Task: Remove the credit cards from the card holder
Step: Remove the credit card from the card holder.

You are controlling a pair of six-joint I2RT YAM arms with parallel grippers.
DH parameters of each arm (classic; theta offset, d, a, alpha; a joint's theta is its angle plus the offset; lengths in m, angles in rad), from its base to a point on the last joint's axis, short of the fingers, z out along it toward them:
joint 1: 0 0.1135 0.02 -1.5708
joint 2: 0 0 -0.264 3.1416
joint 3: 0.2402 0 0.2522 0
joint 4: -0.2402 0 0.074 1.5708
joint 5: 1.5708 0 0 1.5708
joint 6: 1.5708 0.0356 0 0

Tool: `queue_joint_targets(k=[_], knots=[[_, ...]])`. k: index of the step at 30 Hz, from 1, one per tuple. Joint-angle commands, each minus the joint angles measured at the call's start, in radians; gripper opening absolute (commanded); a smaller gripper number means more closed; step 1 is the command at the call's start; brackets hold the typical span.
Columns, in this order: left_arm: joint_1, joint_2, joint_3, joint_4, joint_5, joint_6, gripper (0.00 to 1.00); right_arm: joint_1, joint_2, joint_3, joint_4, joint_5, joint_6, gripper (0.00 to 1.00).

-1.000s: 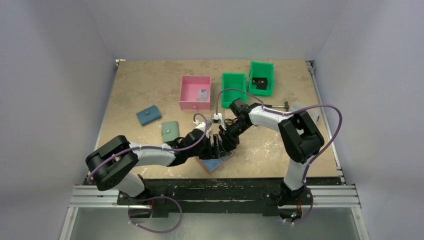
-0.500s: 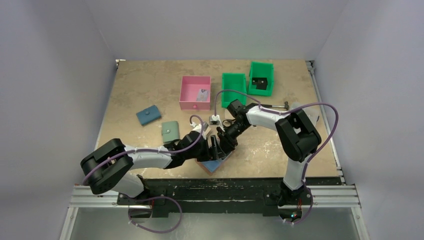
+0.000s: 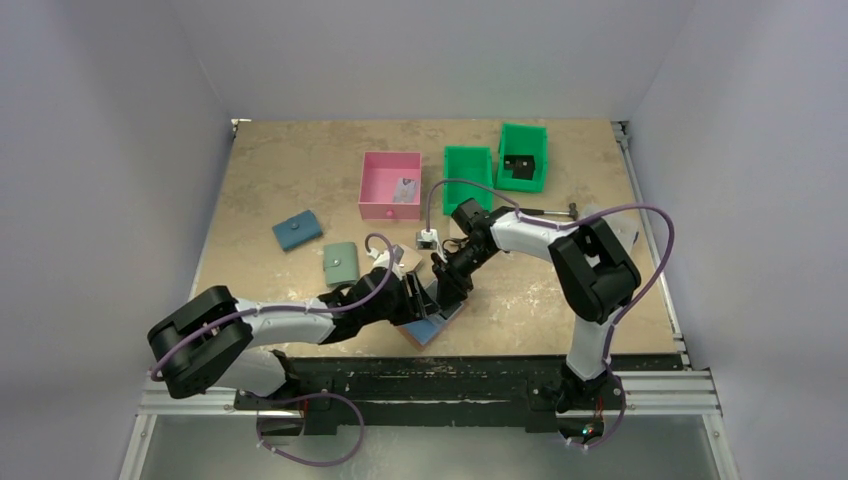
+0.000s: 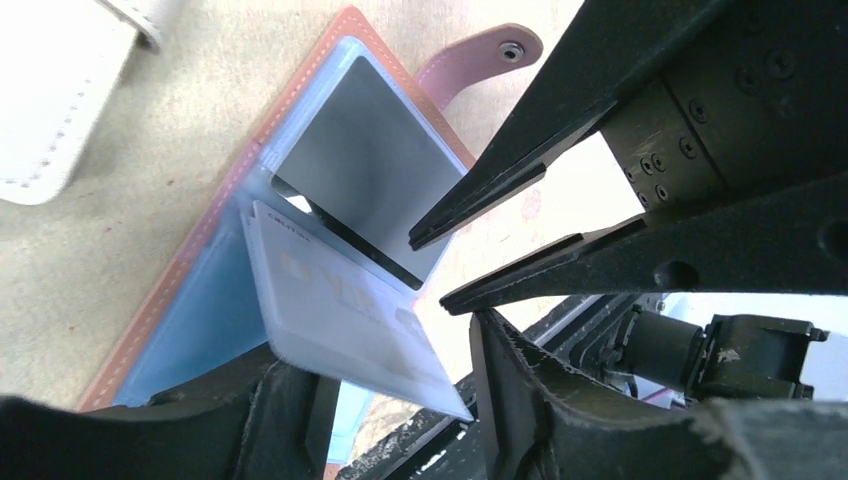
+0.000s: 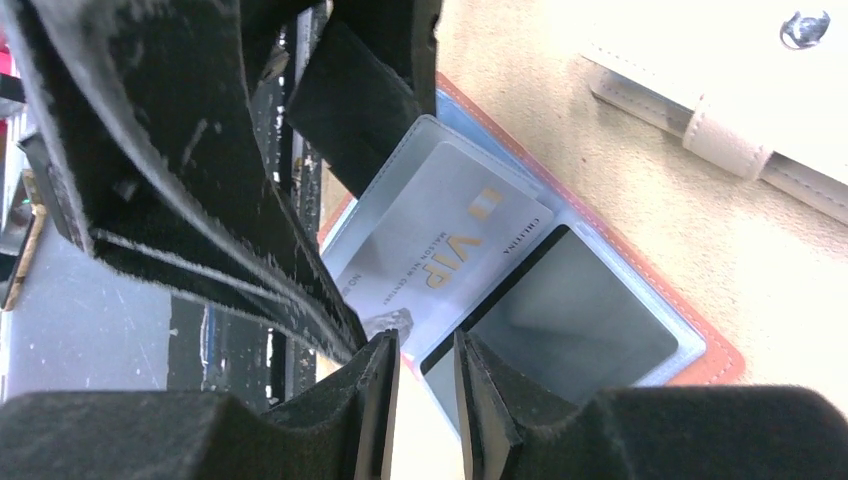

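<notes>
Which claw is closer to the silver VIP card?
Left. The left claw has a finger on each side of the silver card's end. The right claw hovers just beside it, at the edge of the black card.

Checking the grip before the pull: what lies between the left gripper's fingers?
The pale grey card, poking from the card holder, lies between those fingers in the left wrist view; contact unclear.

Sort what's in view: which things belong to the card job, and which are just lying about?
Job: card holder, pale grey card, dark card, left gripper, right gripper.
Lying about: pink bin, left green bin, right green bin, blue wallet, sage green wallet, beige wallet.
</notes>
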Motion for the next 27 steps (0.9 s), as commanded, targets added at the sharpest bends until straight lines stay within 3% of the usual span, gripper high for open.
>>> queue_joint_targets(k=[1, 4, 7, 9, 16, 18, 22, 24, 27], knots=[[0.017, -0.042, -0.027, -0.054, -0.123, 0.004, 0.48, 0.006, -0.076, 0.004, -0.047, 0.015, 0.022, 0.36], [0.017, -0.053, -0.036, -0.069, -0.131, 0.019, 0.38, -0.001, -0.105, 0.005, -0.055, 0.048, -0.001, 0.36], [0.017, -0.047, -0.04, -0.069, -0.135, 0.045, 0.12, -0.012, -0.151, 0.001, -0.064, 0.072, -0.034, 0.37], [0.017, -0.035, -0.04, -0.058, -0.132, 0.066, 0.01, -0.021, -0.199, -0.008, -0.071, 0.074, -0.058, 0.37], [0.017, -0.009, -0.041, 0.105, -0.044, 0.251, 0.0, -0.085, -0.371, -0.056, -0.084, 0.003, -0.151, 0.42], [0.017, -0.002, -0.035, 0.162, -0.014, 0.318, 0.0, -0.108, -0.404, -0.074, -0.071, -0.05, -0.153, 0.52], [0.017, 0.021, -0.038, 0.314, 0.07, 0.447, 0.0, -0.134, -0.337, -0.064, -0.155, -0.175, -0.197, 0.97], [0.017, 0.04, -0.044, 0.393, 0.1, 0.484, 0.0, -0.135, -0.283, -0.04, -0.223, -0.2, -0.247, 0.99], [0.017, 0.06, -0.042, 0.454, 0.114, 0.518, 0.0, -0.136, -0.261, -0.048, -0.176, -0.198, -0.19, 0.99]])
